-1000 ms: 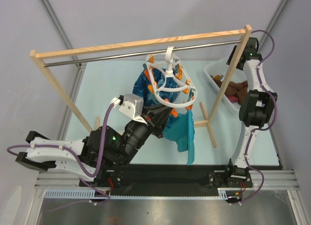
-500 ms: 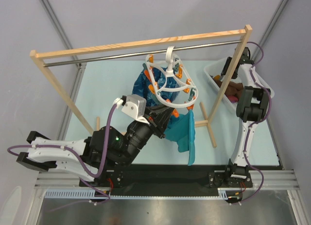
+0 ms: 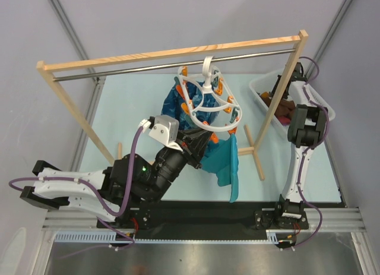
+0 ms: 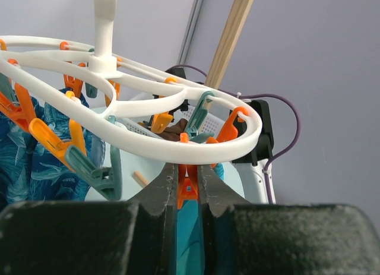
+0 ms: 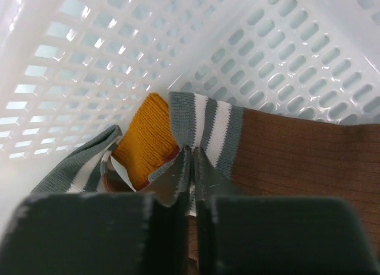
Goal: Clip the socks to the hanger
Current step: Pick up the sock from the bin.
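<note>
Pale teal tabletop (image 3: 119, 108) lies under the wooden rack (image 3: 172, 52), and I have the left gripper (image 4: 187, 175) clamped on an orange clip (image 4: 187, 190) just beneath the hanger (image 3: 205, 89), with teal cloth (image 3: 222, 159) crowding beside it. Well right of the hanger, my right gripper (image 5: 191, 156) is down inside the white basket (image 5: 285, 43), fingers pinched together on the striped cuff of the brown sock (image 5: 297, 150).

Smooth glossy plastic forms the white looped-ring hanger (image 4: 104, 62), its orange clip (image 4: 187, 189) and the white perforated basket (image 5: 267, 49); the brown sock (image 5: 297, 156) is matt ribbed knit cloth.
</note>
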Controlling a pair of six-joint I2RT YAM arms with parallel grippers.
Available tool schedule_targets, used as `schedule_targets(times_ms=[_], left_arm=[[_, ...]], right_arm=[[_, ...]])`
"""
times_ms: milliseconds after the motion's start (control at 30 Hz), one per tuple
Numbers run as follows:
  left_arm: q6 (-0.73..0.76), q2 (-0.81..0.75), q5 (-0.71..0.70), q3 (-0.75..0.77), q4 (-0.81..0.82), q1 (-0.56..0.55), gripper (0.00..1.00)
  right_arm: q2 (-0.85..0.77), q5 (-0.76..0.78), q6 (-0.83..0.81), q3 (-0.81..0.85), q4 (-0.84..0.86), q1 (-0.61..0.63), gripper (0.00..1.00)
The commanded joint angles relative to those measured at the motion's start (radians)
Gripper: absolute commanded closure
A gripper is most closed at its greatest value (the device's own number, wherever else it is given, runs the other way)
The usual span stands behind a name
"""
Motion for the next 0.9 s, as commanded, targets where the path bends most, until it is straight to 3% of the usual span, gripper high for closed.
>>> schedule_targets(times_ms=[0,200,533,667,867], left_arm=[[-0.020,-0.005,0.001,0.021,-0.009,0.012,1.00],[-0.028,-0.008,0.006,0.021,-0.019,0.014,1.00],[-0.057,-0.017,0.015,0.006,-0.027,0.023,1.00],[-0.078,-0.032,0.026,-0.009,-0.026,0.031,1.00],[-0.113,-0.048,0.052,-0.041,-0.019,0.034,1.00]], right_arm=[[-0.047,-0.018,0.016,0.006,0.039,-0.012,1.00],[-0.144,-0.102,0.090,-0.052,0.083,-0.094,1.00],[-0.426,-0.249,0.200,-0.332,0.220,-0.192,1.00],[-0.645,-0.299,0.249,-0.503,0.249,-0.184,1.00],[-1.060,-0.121,0.182,-0.698,0.067,-0.102,1.00]])
